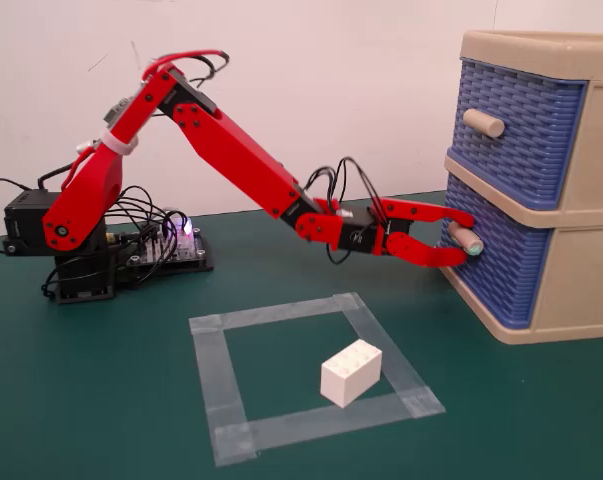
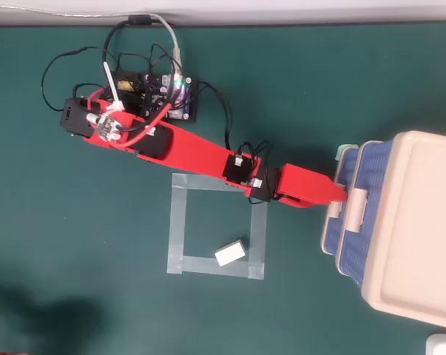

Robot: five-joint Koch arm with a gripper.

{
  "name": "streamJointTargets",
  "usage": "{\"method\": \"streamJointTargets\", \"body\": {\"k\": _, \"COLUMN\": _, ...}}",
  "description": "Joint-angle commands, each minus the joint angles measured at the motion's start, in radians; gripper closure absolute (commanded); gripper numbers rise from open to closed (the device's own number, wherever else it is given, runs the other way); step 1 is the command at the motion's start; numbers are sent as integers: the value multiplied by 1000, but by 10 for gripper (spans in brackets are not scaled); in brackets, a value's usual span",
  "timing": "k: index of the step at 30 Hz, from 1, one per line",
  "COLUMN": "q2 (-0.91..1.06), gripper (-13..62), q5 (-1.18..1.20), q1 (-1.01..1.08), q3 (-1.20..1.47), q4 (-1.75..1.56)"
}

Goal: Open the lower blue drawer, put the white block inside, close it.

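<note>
The red arm (image 1: 231, 150) reaches across the green table (image 1: 101, 400) to the beige cabinet (image 1: 581, 290). In the fixed view, the gripper (image 1: 464, 238) has one jaw above the handle (image 1: 465, 239) of the lower drawer (image 1: 496, 265) and one jaw below it. The jaws are close around the handle, and the lower one seems to touch it. The handle's tip is pale green. The drawer front looks flush with the cabinet, so it is shut. The upper drawer (image 1: 516, 130) has a plain beige handle.

The overhead view shows other things. From above, the gripper (image 2: 344, 195) looks like one red wedge, because one jaw hides the other. You see the blue drawer fronts and their handles only at a slant there, beside the beige top (image 2: 419, 229). But it shows the wedge tip right at the handle (image 2: 353, 208).

The white block (image 1: 351, 372) sits on the table inside a square of clear tape (image 1: 216, 385), near its front right corner in the fixed view. It is well apart from the gripper and the cabinet. From above, the block (image 2: 230, 253) lies by the bottom side of the tape (image 2: 176, 229). The fixed view shows its studs on top. The overhead view shows the circuit board (image 2: 160, 92) with lit lights and wires behind the arm's base.
</note>
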Motion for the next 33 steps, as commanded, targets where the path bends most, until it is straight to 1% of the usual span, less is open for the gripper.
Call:
{"method": "streamJointTargets", "body": {"k": 1, "q2": 43, "gripper": 574, "q5": 55, "q1": -8, "q3": -115, "q4": 120}}
{"method": "streamJointTargets", "body": {"k": 5, "q2": 95, "gripper": 574, "q5": 143, "q1": -5, "q3": -100, "q4": 163}}
{"method": "streamJointTargets", "body": {"k": 8, "q2": 161, "gripper": 574, "q5": 166, "q1": 0, "q3": 0, "q4": 163}}
{"method": "streamJointTargets", "body": {"k": 16, "q2": 606, "gripper": 574, "q5": 227, "q1": 81, "q3": 663, "q4": 152}}
{"method": "streamJointTargets", "body": {"k": 19, "q2": 699, "gripper": 570, "q5": 229, "q1": 101, "q3": 773, "q4": 153}}
{"method": "streamJointTargets", "body": {"k": 20, "q2": 710, "gripper": 552, "q5": 229, "q1": 103, "q3": 787, "q4": 153}}
{"method": "streamJointTargets", "body": {"k": 23, "q2": 716, "gripper": 219, "q5": 225, "q1": 100, "q3": 788, "q4": 153}}
{"method": "streamJointTargets", "body": {"k": 24, "q2": 732, "gripper": 149, "q5": 225, "q1": 98, "q3": 801, "q4": 160}}
{"method": "streamJointTargets", "body": {"k": 25, "q2": 762, "gripper": 146, "q5": 224, "q1": 98, "q3": 804, "q4": 166}}
{"method": "streamJointTargets", "body": {"k": 27, "q2": 893, "gripper": 145, "q5": 222, "q1": 101, "q3": 831, "q4": 256}}
{"method": "streamJointTargets", "body": {"k": 30, "q2": 1158, "gripper": 149, "q5": 222, "q1": 160, "q3": 822, "q4": 695}}
{"method": "streamJointTargets", "body": {"k": 32, "q2": 1279, "gripper": 150, "q5": 224, "q1": 221, "q3": 666, "q4": 1117}}
{"method": "streamJointTargets", "body": {"k": 33, "q2": 1272, "gripper": 151, "q5": 225, "q1": 252, "q3": 557, "q4": 1304}}
